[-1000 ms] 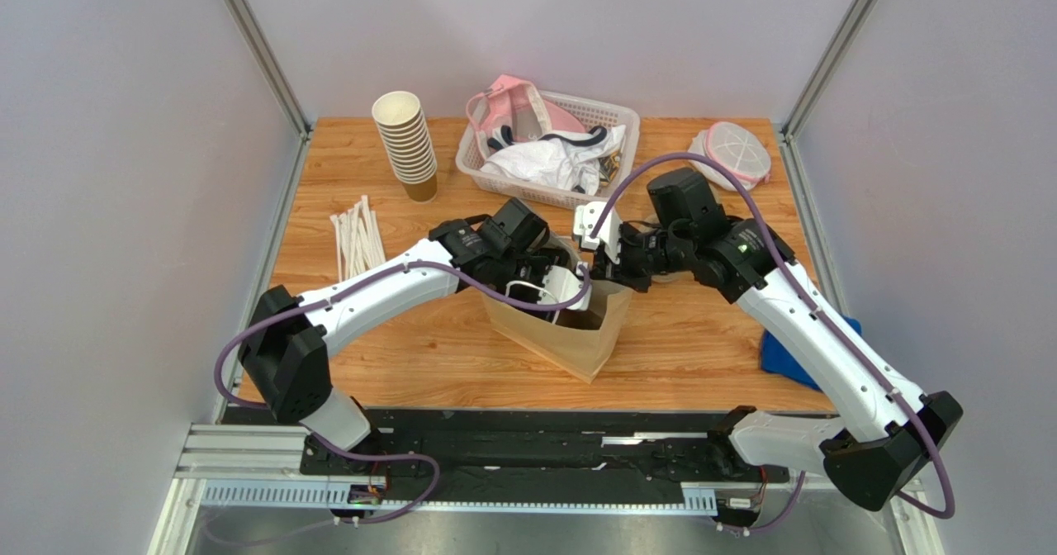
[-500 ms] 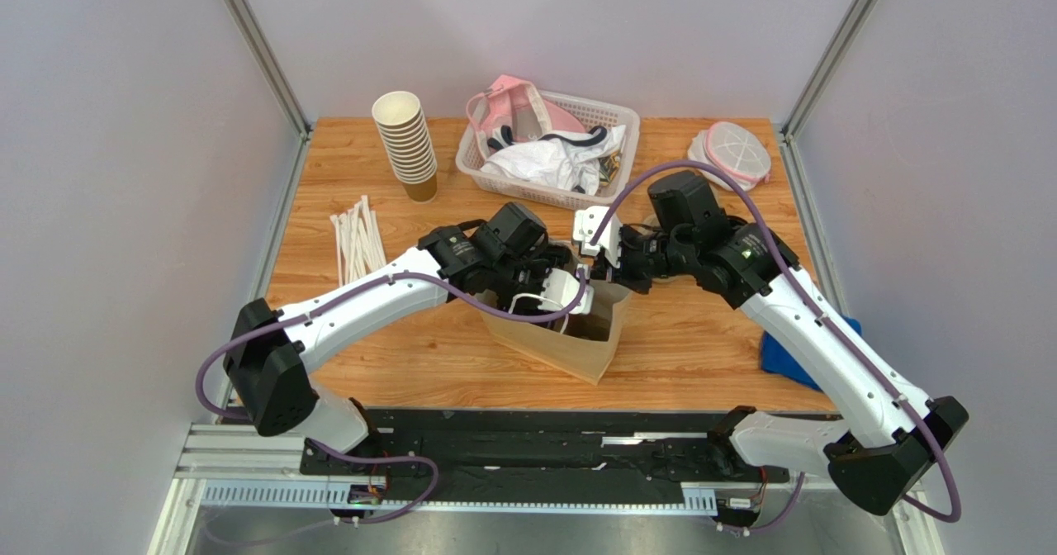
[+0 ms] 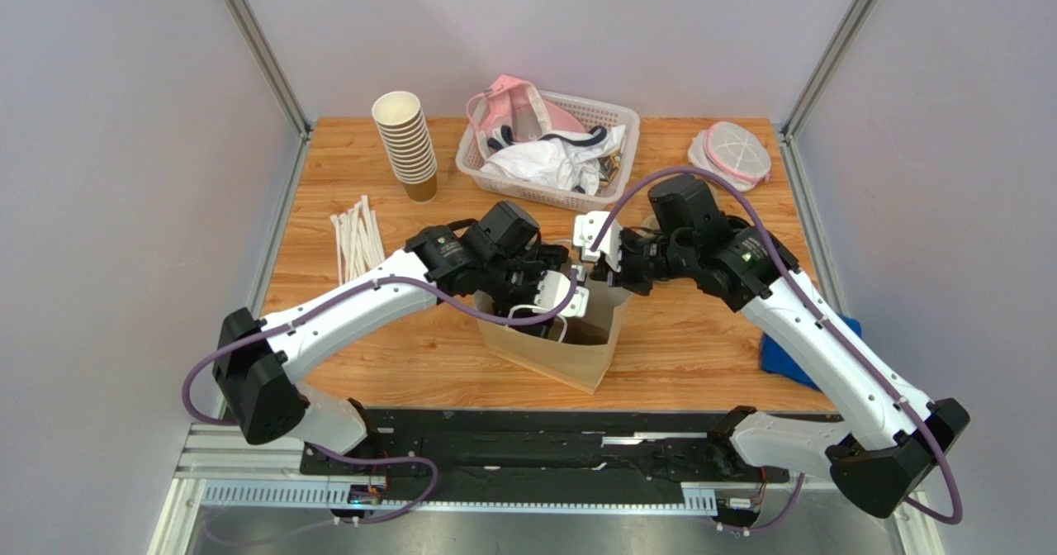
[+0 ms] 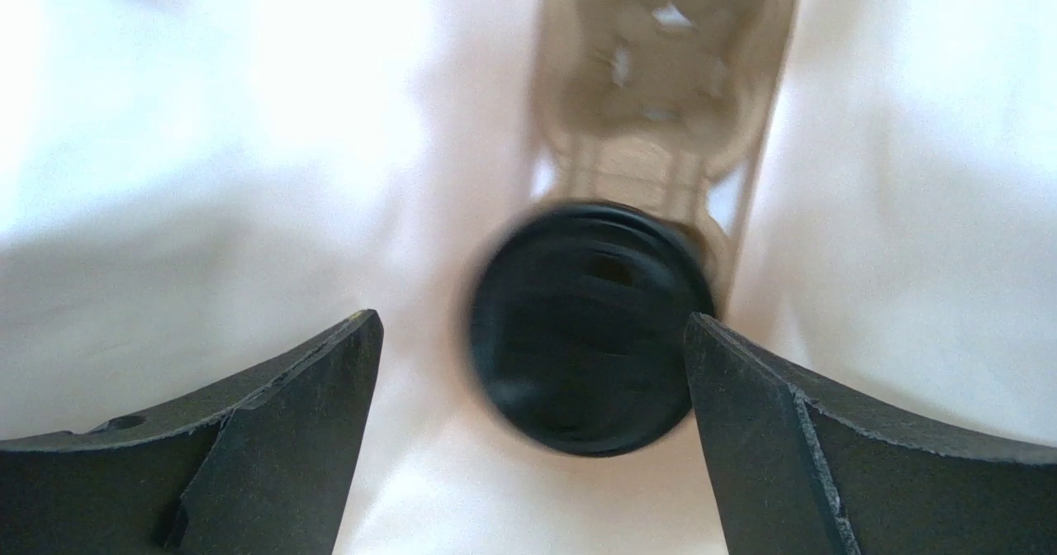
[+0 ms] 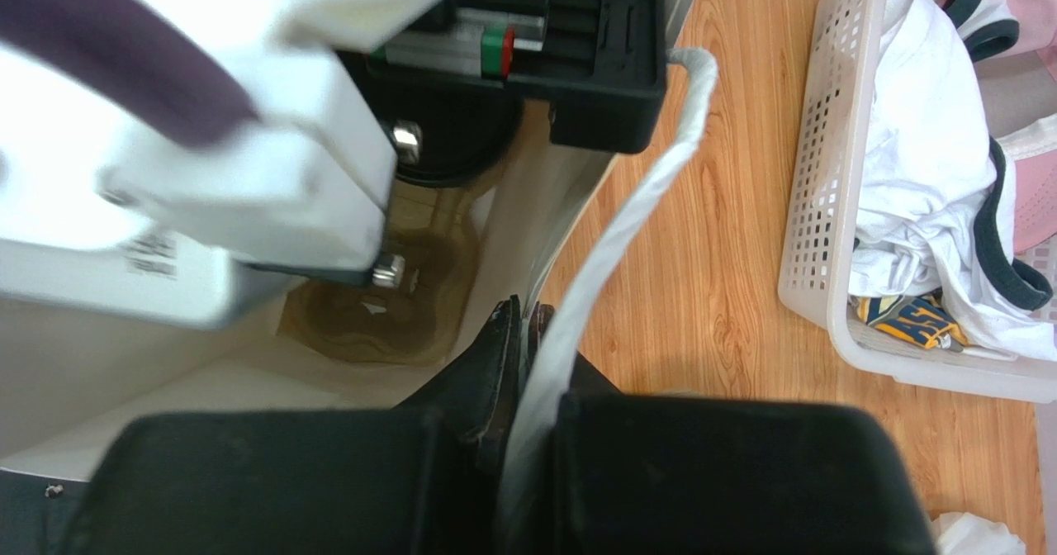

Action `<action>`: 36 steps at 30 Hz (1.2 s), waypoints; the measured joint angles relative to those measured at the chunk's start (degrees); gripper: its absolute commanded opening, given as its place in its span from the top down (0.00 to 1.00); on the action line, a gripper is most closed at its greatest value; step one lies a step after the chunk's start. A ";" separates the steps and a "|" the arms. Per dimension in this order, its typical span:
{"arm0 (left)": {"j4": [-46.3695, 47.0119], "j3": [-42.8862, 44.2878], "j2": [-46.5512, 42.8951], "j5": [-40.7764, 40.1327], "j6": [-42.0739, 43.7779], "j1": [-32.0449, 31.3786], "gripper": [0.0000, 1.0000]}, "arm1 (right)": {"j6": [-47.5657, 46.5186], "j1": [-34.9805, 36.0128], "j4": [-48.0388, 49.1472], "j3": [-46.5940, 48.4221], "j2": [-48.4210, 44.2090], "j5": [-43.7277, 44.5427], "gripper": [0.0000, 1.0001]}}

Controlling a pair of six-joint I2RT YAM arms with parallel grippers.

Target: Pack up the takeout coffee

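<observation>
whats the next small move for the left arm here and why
Probably lift the left tool straight up out of the brown paper bag. Its jaws stand wide open, clear of the black-lidded takeout coffee cup, which sits low inside the bag, while the right tool pinches the bag's rim.

Stacked paper cups [image 3: 406, 144] stand beside a white basket [image 3: 527, 192].

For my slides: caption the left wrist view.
Open left gripper hovers over the black-lidded takeout coffee deep inside the paper bag.
</observation>
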 measured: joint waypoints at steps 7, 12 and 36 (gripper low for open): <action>-0.33 3.72 -2.23 0.98 -0.79 -0.07 0.01 | -0.66 0.22 0.00 -0.72 -0.37 0.02 1.00; -0.81 4.07 -2.40 0.68 -1.92 -0.24 0.09 | -0.90 0.22 0.35 -0.72 -0.42 -0.02 1.00; -10.88 12.11 -3.43 -3.50 -7.13 -1.42 0.29 | -2.08 -0.44 6.38 -0.63 -0.70 -1.51 1.00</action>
